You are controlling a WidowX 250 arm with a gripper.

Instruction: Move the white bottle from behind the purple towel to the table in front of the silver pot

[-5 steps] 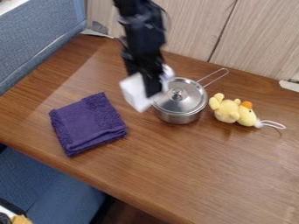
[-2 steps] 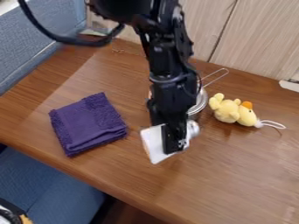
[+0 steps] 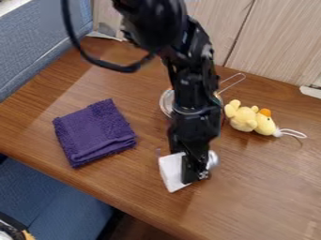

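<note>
From where I'm standing, the black hand (image 3: 195, 176) looks to be pinching a white, flat-sided piece (image 3: 172, 174), with a rounded, silvery part (image 3: 212, 160) poking out at about two o'clock from the grip. They're at six o'clock from the metal pan (image 3: 166, 103), out over the worktop (image 3: 251, 201); whether the piece touches the wood, I can't tell. The purple cloth (image 3: 95, 133) lies at ten o'clock from it, and the yellow plush toy (image 3: 243, 118) sits between one and two

I'd guess the white piece is light and fairly stiff, something that won't sag like the cloth. Its face looks smooth enough to slip or twist if pinched near one end, and if it's thin-walled, a hard squeeze might dent it. I'd take it across the middle, a finger flat on each opposite side, so neither the broad white part nor the silvery one drags it round. The rounded part looks a poor place to grip, as its curve might roll away
</note>
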